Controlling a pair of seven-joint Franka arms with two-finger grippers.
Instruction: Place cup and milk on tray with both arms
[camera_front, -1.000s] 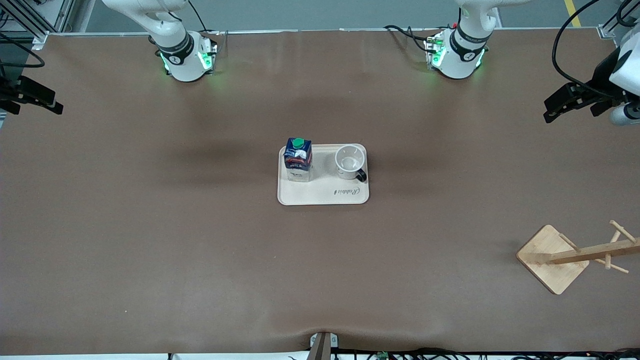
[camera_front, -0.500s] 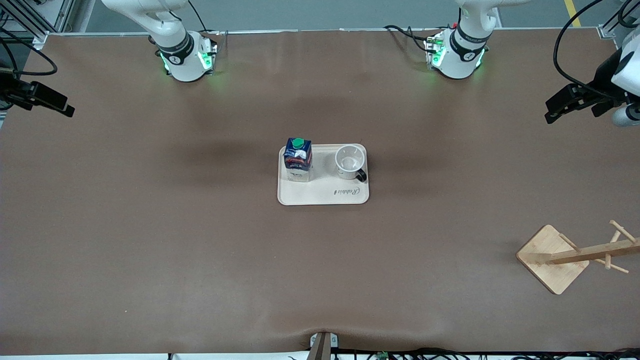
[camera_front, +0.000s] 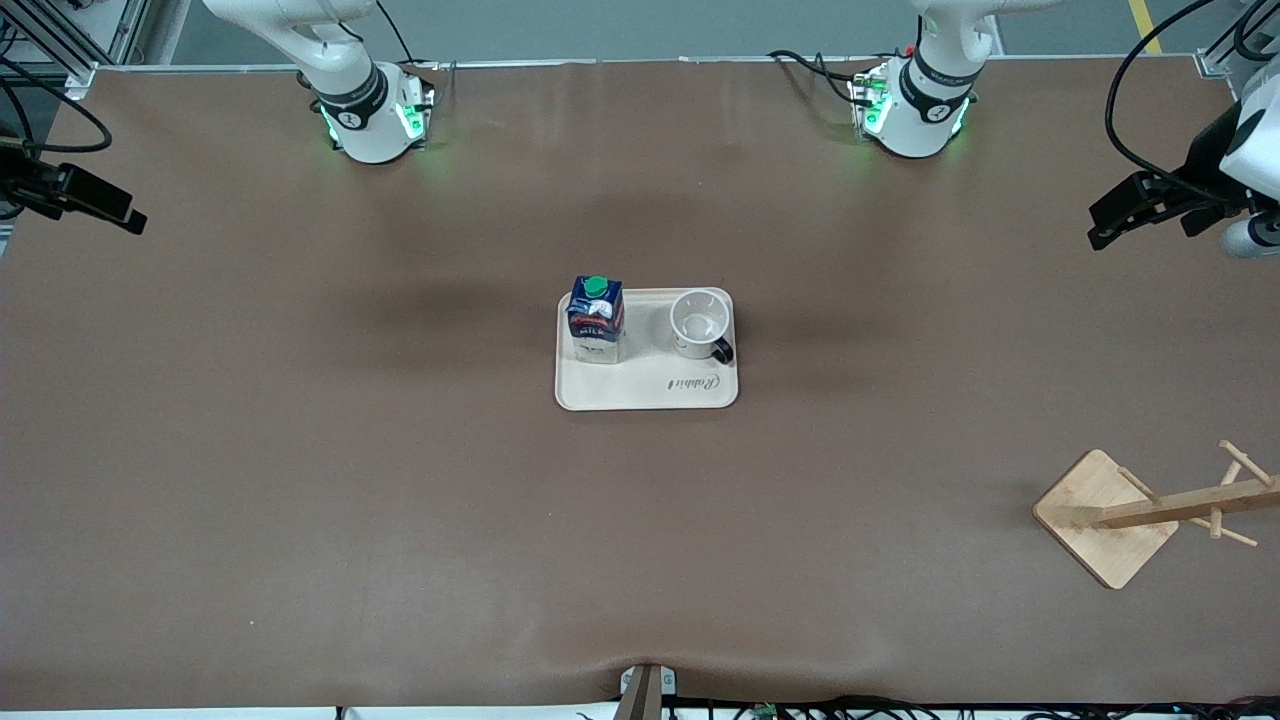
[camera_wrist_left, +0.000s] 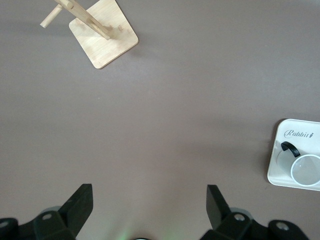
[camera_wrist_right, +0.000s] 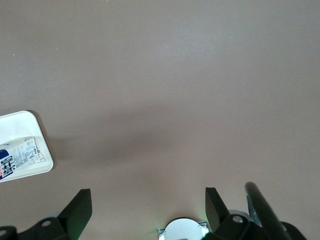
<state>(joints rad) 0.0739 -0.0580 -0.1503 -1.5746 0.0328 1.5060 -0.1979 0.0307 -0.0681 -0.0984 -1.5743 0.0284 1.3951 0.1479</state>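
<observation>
The cream tray (camera_front: 646, 392) lies at the table's middle. The dark blue milk carton (camera_front: 596, 318) with a green cap stands on its end toward the right arm. The white cup (camera_front: 699, 324) with a black handle stands upright on its end toward the left arm. My left gripper (camera_front: 1110, 222) is open and empty, up over the left arm's end of the table. My right gripper (camera_front: 118, 214) is open and empty, up over the right arm's end. In the left wrist view (camera_wrist_left: 148, 200) the cup (camera_wrist_left: 304, 167) and tray (camera_wrist_left: 280, 177) show. In the right wrist view (camera_wrist_right: 148, 202) the milk (camera_wrist_right: 17, 156) and tray (camera_wrist_right: 22, 120) show.
A wooden cup rack with a square base (camera_front: 1105, 518) stands upright near the front camera at the left arm's end; it also shows in the left wrist view (camera_wrist_left: 103, 34). The brown table (camera_front: 400, 500) is bare around the tray.
My right gripper has shifted slightly sideways and turned a little. My left gripper has barely shifted. Tray, milk and cup have not moved.
</observation>
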